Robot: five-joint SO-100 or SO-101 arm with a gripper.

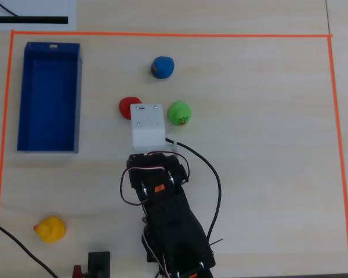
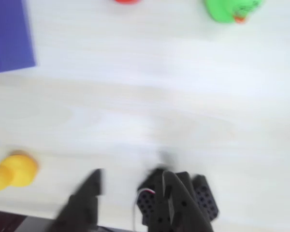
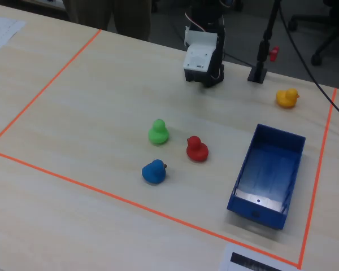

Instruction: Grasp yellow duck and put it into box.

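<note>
At the overhead view's far left lies the empty box (image 1: 49, 97), with the arm (image 1: 165, 208) at centre. The duck (image 1: 50, 229) sits near left, well apart from both; the gripper (image 2: 130, 186) hangs spread, holding nothing.

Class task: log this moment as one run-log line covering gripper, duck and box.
gripper: open, empty | small yellow rubber duck: on table, ungrasped, apart from gripper | long blue open-topped box: empty
</note>
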